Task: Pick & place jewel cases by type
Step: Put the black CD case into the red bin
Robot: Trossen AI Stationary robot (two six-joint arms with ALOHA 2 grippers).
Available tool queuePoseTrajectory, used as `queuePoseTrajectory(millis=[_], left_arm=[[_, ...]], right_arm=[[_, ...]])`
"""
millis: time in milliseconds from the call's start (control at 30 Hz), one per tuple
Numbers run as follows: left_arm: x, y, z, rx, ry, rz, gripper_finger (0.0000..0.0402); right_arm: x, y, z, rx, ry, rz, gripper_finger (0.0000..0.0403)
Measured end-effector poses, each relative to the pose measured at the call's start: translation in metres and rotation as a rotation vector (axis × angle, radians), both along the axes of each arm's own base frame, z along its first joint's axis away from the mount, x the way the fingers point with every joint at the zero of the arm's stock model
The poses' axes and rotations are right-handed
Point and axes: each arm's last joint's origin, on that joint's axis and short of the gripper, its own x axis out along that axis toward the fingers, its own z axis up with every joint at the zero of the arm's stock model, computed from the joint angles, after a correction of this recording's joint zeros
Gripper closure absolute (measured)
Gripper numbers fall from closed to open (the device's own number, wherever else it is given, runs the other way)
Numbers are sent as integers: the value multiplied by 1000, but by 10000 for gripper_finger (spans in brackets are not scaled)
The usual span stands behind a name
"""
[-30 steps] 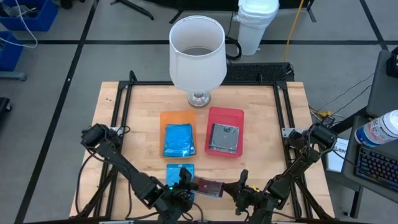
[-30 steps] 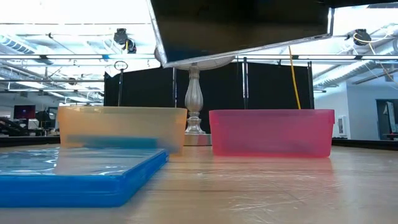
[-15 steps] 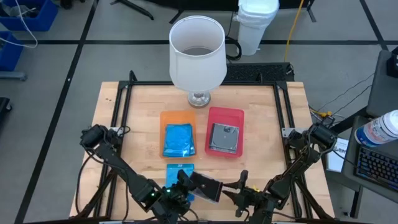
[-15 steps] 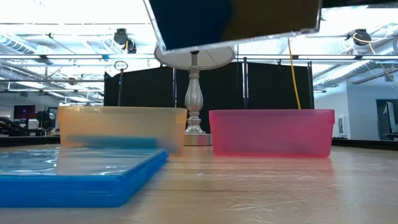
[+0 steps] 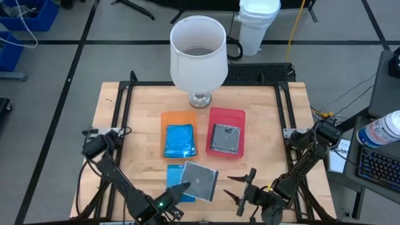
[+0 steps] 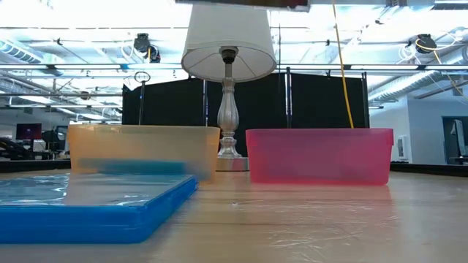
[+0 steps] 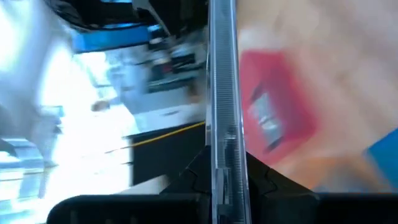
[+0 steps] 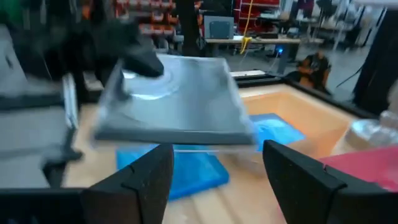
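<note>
High view: a wooden table (image 5: 125,119) ringed by a black frame carries a white-shaded table lamp (image 5: 198,53) at its far edge, with an orange tray (image 5: 167,117) and a red tray (image 5: 237,115) side by side at mid-table. A bright blue jewel case (image 5: 180,140) lies flat in the orange tray; a dark grey jewel case (image 5: 225,139) with a pale disc showing lies flat in the red one. Nearer the robot, a second blue case (image 5: 173,175) rests on the bare wood, partly covered from above by a clear grey jewel case (image 5: 199,181) held in the air, tilted and turned cornerwise.

The left gripper (image 5: 178,194) reaches in from the near left corner, its fingers clamped on that case's near edge; the left wrist view shows the case edge-on, a thin ribbed clear strip rising between the two dark fingers (image 7: 193,180). The right gripper (image 5: 240,187) hovers just beside the case on its right, fingers spread wide and holding nothing; its wrist view looks across the case's flat grey face with both fingers (image 8: 305,174) apart below it, clear of the plastic.

The low view shows the blue case on the wood in front of the two trays, with the lamp behind.
</note>
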Motion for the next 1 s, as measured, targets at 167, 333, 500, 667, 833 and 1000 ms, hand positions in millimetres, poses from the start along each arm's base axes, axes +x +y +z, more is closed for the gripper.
queuePoseTrajectory(millis=[167,333,500,667,833,1000], left_arm=[[10,0,-35,332,39,83,364],[26,12,-53,386,91,122,364],[32,18,-53,377,89,144,364],[28,15,-49,370,80,135,378],[24,9,-49,392,97,115,386],[23,2,-42,375,80,104,374]], right_arm=[[3,4,8,122,-68,28,172],[11,2,15,229,-120,58,182],[14,1,17,256,-126,83,179],[13,3,16,233,-102,119,171],[2,-1,12,116,-19,102,173],[-26,-22,-2,117,-29,0,182]])
